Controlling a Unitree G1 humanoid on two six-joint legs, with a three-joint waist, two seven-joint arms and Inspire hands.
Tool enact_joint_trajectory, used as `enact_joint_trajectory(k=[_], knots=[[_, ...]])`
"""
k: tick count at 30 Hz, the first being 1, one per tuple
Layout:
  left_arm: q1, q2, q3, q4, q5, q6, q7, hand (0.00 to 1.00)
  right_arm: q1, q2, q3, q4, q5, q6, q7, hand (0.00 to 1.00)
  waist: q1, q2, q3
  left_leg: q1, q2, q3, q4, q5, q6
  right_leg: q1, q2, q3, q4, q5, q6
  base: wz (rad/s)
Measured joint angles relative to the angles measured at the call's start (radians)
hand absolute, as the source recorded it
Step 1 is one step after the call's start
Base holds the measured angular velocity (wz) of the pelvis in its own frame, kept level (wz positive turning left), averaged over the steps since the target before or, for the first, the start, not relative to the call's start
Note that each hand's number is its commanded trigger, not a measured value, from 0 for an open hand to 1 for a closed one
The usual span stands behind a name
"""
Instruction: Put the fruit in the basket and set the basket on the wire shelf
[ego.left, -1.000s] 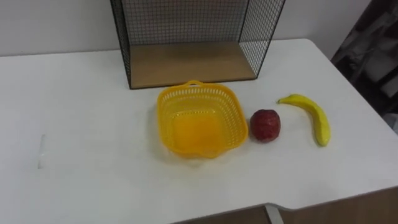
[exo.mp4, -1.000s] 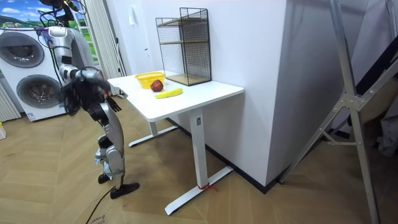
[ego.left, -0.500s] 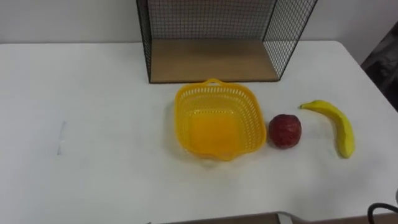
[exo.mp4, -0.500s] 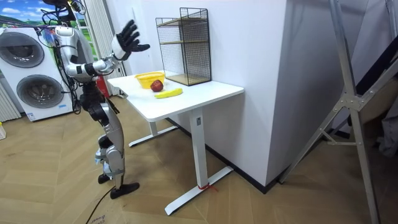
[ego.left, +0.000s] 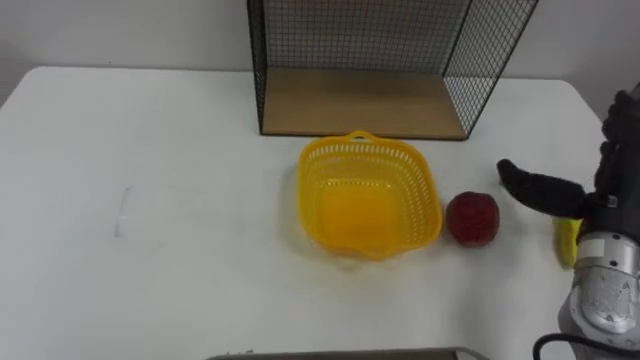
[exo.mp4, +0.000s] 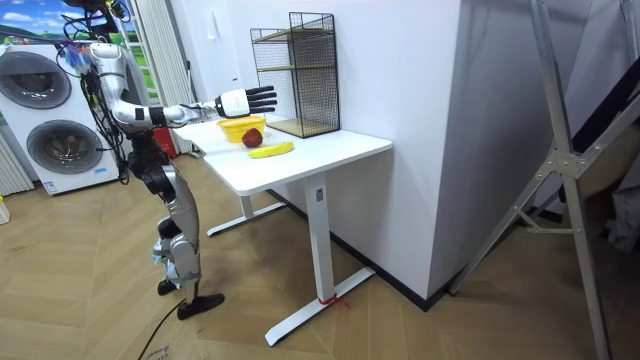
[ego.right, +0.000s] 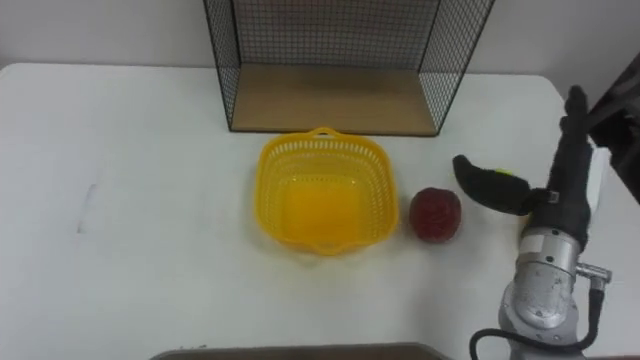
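A yellow plastic basket (ego.left: 366, 150) stands empty on the white table (ego.left: 180, 200), just in front of the black wire shelf (ego.left: 370, 60) with its wooden floor. Right of the basket lies a red apple (ego.left: 472, 218). The yellow banana (ego.left: 566, 243) lies farther right, mostly hidden behind my right hand (ego.left: 610, 185). That hand hovers over the table's right part, open, fingers straight and thumb spread toward the apple, holding nothing. In the room view I stand at the table's end with the right arm stretched out over the fruit (exo.mp4: 271, 150).
The table's right edge (ego.left: 590, 110) runs close beside the banana. Wide bare tabletop lies left of the basket. Washing machines (exo.mp4: 45, 110) stand behind me in the room view.
My right arm has swung down from a raised pose and now reaches level over the table, the hand entering at the right above the banana. The eye view has shifted.
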Motion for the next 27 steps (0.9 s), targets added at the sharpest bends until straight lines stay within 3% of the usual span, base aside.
enact_joint_trajectory(k=[6, 12, 27], knots=[[0.014, 0.0, 0.0, 0.0, 0.001, 0.0, -0.017, 0.0, 0.0, 0.002, 0.061, 0.017, -0.001, 0.0, 0.053, 0.0, 0.005, -0.01, -0.0032, 0.003, 0.0, -0.009, 0.009, 0.0, 0.0, 0.014, -0.001, -0.004, -0.012, 0.0, 0.0, 0.05], [0.009, 0.0, 0.003, 0.0, 0.001, 0.0, -0.028, 0.0, 0.004, 0.003, 0.063, 0.031, -0.005, 0.0, 0.084, 0.0, 0.019, -0.008, -0.0031, 0.003, 0.0, -0.011, 0.004, 0.0, -0.001, 0.019, 0.001, -0.004, -0.016, 0.001, -0.002, 0.0], [-0.004, 0.0, 0.004, 0.0, 0.023, 0.003, -0.035, 0.0, 0.01, 0.006, 0.063, 0.111, -0.049, 0.0, 0.126, 0.0, -0.006, -0.019, -0.0046, 0.002, 0.0, -0.013, 0.005, 0.0, -0.001, 0.019, 0.0, -0.005, -0.016, 0.001, -0.001, 0.0]])
